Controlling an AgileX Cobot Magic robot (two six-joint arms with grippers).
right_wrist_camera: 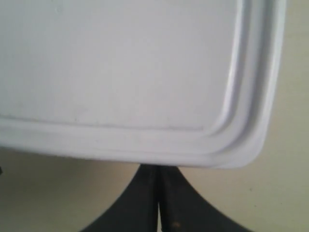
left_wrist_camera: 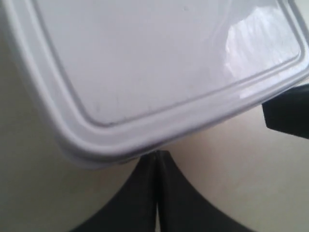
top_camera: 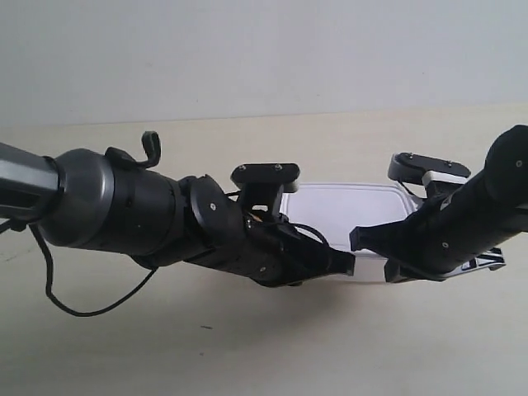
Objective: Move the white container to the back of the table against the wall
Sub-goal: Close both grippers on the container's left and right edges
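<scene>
The left gripper point(left_wrist_camera: 157, 157) is found with its fingers pressed together, the tips set at the rim of the white container point(left_wrist_camera: 159, 58) near a rounded corner. The right gripper point(right_wrist_camera: 158, 170) is likewise closed, its fingers flat against each other and the tips tucked at the rim beside another corner. Nothing is pinched by either. The container is seen lying flat on the table point(top_camera: 247, 346) between the arms, with bare table left between it and the wall point(top_camera: 247, 49).
</scene>
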